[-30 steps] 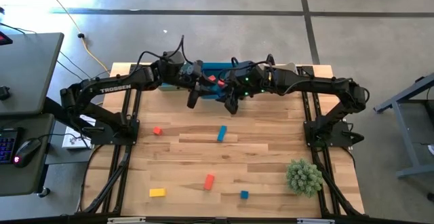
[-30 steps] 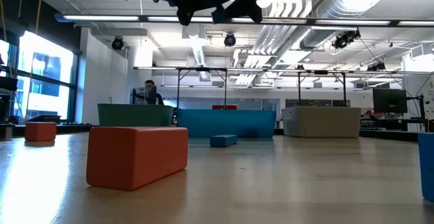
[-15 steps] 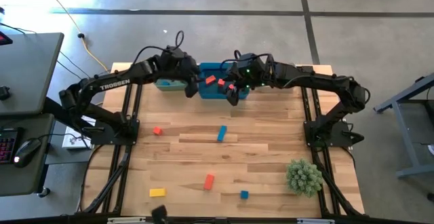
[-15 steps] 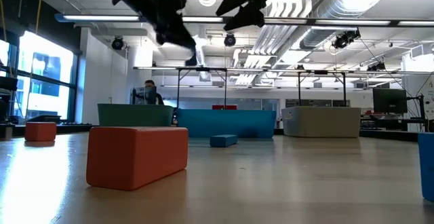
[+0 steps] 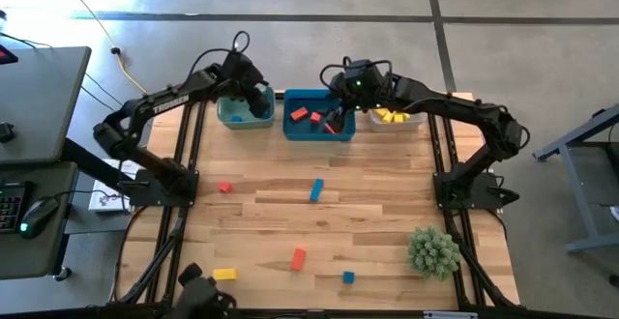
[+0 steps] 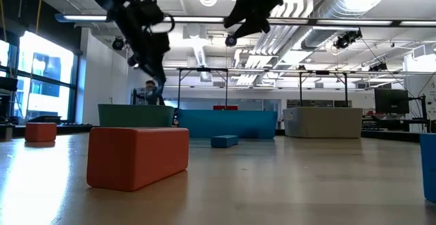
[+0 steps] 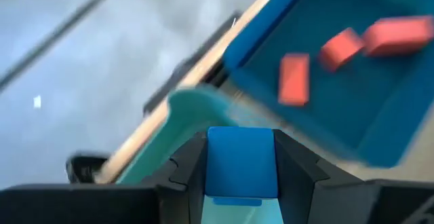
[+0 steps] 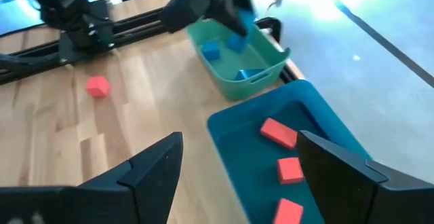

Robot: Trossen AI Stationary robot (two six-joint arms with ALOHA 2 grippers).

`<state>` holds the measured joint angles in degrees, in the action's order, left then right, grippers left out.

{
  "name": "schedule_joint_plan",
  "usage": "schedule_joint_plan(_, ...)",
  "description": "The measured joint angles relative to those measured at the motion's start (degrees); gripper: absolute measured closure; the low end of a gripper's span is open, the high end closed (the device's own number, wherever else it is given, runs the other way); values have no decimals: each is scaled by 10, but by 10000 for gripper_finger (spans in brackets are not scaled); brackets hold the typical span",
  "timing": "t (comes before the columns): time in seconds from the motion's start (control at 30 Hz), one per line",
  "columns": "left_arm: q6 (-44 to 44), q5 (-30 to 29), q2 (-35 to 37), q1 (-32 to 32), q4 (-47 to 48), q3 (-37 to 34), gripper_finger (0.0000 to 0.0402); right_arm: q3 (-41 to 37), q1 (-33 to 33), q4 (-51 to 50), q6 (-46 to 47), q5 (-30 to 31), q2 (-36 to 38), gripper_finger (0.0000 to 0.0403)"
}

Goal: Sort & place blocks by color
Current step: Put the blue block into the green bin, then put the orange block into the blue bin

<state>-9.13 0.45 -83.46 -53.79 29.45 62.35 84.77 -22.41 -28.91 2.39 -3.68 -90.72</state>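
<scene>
A smooth blue block [image 7: 241, 161] is clamped between the fingers of the left gripper [image 7: 241, 176] above the teal bin [image 5: 245, 112]. The right gripper [image 8: 237, 176] is held wide and bare over the blue bin [image 8: 319, 119], where three matte red blocks [image 8: 279, 132] lie.

"trossen" lettering on left arm [image 5: 169, 100]; nothing else legible.

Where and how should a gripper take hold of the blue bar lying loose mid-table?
The blue bar lies flat and slightly angled, with clear wood all round. Probably best to come straight down and pinch across its narrow width at mid-length, fingers turned to match its tilt, so it shouldn't pivot.
</scene>
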Motion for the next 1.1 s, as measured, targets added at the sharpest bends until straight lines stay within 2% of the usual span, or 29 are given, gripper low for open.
schedule_joint_plan(0.23, 37, 1, -65, -38, 12, 0, 289, 0, -24, -1, -1, 0, 0, 125)
schedule_joint_plan(0.5, 59, -1, -97, -47, 12, 0, 278, 0, -34, -6, -1, -11, 0, 125)
schedule_joint_plan(0.7, 70, -4, -100, -47, 27, 0, 243, 0, -34, -6, -1, -13, 0, 126)
schedule_joint_plan(0.93, 70, -4, -99, -47, 39, 0, 191, 0, -25, -6, 11, -51, 0, 126)
schedule_joint_plan(1.1, 75, 38, -88, -47, 59, 0, 175, 0, 1, -6, 17, -61, 0, 126)
